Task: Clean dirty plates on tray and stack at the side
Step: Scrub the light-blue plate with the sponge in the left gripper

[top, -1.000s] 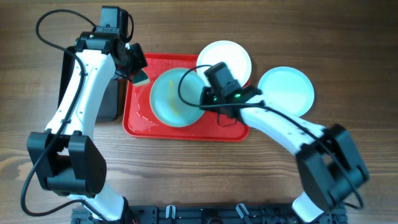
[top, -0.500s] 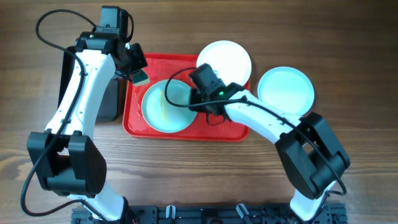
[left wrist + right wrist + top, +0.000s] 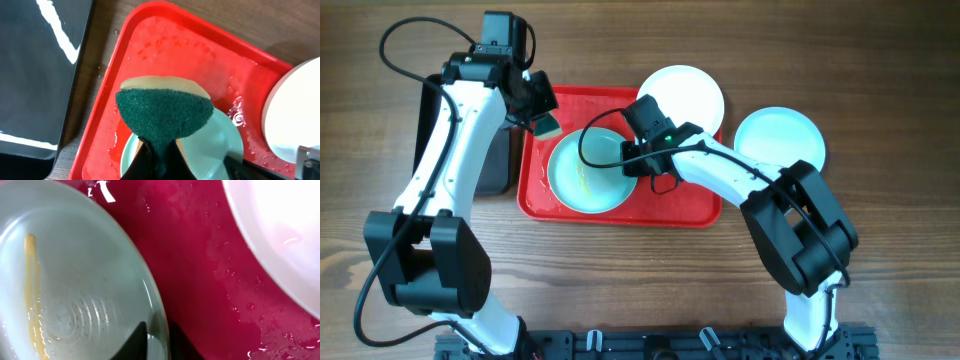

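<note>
Aqua plate (image 3: 572, 176) slid left on tray (image 3: 534, 198), right jaws pinching rim, left jaws seemingly clamping sponge (image 3: 165, 112).

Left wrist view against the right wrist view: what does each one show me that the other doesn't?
Only the left wrist: the green sponge pinched in the left tool, the black tray beside the red tray, and bare table wood. Only the right wrist: a yellow streak on the aqua plate, whose rim sits between the fingers of the right tool. Both: the wet red tray, the aqua plate, and part of the white plate.
</note>
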